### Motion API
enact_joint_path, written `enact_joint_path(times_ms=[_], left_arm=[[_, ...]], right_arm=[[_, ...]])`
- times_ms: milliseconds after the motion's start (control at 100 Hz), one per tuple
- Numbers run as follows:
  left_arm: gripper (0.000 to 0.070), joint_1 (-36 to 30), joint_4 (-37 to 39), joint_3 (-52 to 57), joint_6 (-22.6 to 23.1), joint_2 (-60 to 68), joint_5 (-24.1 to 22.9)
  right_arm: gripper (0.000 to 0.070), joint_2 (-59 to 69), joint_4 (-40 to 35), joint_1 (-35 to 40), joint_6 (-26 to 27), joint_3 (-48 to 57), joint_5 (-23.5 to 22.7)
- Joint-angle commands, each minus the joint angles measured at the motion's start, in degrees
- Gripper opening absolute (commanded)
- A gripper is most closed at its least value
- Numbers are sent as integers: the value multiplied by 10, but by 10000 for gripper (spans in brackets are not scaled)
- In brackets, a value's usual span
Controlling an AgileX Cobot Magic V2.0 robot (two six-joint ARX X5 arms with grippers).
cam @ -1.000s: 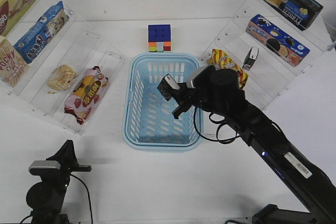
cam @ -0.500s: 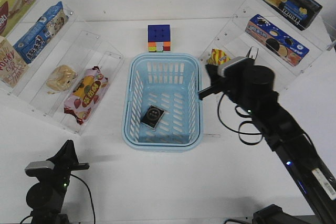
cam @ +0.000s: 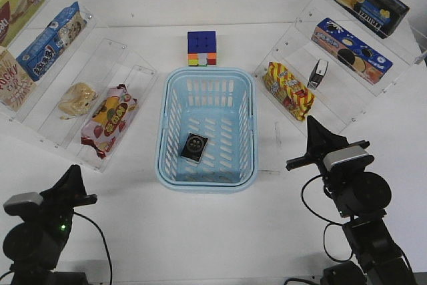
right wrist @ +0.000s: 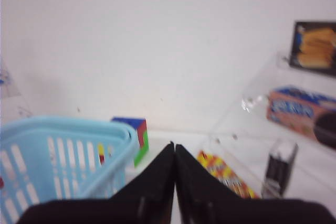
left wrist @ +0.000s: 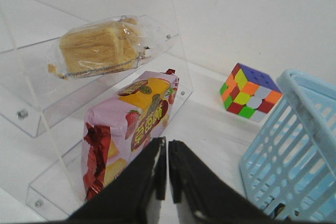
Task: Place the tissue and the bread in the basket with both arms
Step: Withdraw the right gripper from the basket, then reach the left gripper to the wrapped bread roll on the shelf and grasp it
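Note:
The tissue (cam: 194, 147), a small black pack with a round pale emblem, lies flat on the floor of the light-blue basket (cam: 163, 165) at mid-table. The bread (cam: 78, 98), a golden-tan bun in clear wrap, rests on the left clear shelf; it also shows in the left wrist view (left wrist: 97, 45). My left gripper (cam: 72, 169) is shut and empty at the near left, well short of the bread; in its wrist view (left wrist: 168, 142) the jaws are closed. My right gripper (cam: 310, 122) is shut and empty, near right of the basket (right wrist: 63, 129); its wrist view (right wrist: 174, 145) is blurred.
A pink strawberry packet (cam: 109, 118) lies beside the bread on the lower left shelf. A colour cube (cam: 202, 48) stands behind the basket. The right shelves hold a yellow-and-red snack bag (cam: 288, 90), a small black-and-white item (cam: 319, 73) and biscuit boxes (cam: 351, 46).
The right arm let the tissue go into the basket, then drew back to the near right with its gripper shut. The left arm shifted a little to the left and up.

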Motion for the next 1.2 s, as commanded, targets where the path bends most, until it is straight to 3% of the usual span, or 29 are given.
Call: enact_joint_path(times_ms=[0, 100, 140, 240, 300, 610, 920, 1000, 1190], left_arm=[[1, 1, -2, 56, 122, 75, 12], [30, 1, -19, 130, 226, 176, 12], [128, 1, -24, 156, 261, 215, 12], [463, 1, -40, 217, 329, 302, 6], [543, 1, -46, 248, 363, 348, -7], [540, -3, -51, 365, 567, 524, -90], [510, -3, -26, 394, 582, 609, -135], [409, -3, -18, 394, 582, 621, -135], [76, -3, -7, 394, 580, 627, -159]], right_arm=[[0, 8, -16, 2, 10, 4, 0], [0, 8, -34, 2, 10, 4, -1], [0, 8, -36, 3, 13, 4, -4], [0, 8, -36, 3, 13, 4, -12], [0, 8, -36, 3, 13, 4, -12], [0, 8, -36, 3, 13, 4, -14], [0, 8, -35, 3, 21, 4, -14], [0, 8, -35, 3, 21, 4, -14], [0, 8, -35, 3, 21, 4, -14]])
